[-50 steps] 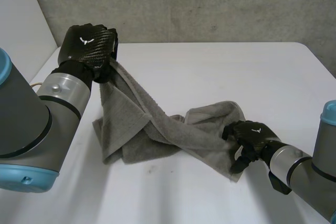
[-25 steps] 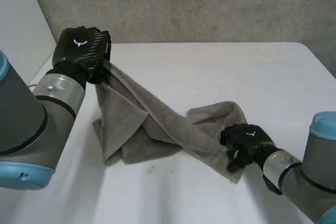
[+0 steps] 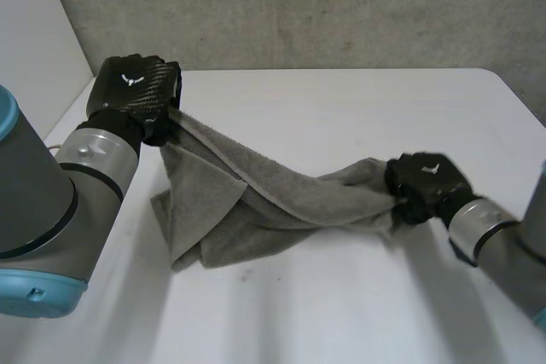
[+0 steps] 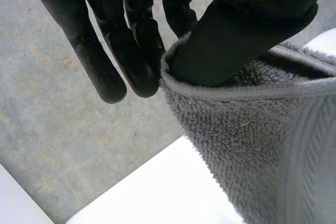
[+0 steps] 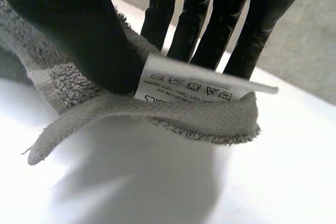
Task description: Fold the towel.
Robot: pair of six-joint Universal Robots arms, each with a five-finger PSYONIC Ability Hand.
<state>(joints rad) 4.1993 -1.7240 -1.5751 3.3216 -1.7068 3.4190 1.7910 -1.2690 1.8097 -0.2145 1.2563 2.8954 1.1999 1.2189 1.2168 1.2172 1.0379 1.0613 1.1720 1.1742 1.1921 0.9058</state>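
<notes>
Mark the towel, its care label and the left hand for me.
towel [image 3: 281, 198]: head view, middle of the raised span.
care label [image 5: 194, 85]: right wrist view, centre of the white printed tag.
left hand [image 3: 132, 83]: head view, back of the hand.

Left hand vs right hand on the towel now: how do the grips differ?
The left hand holds its end of the towel high above the table; the right hand holds its end lower, nearer the surface. The left hand pinches a plain hemmed edge; the right hand's corner carries the white care label. Shared: both pinch cloth between thumb and straight fingers.
</notes>
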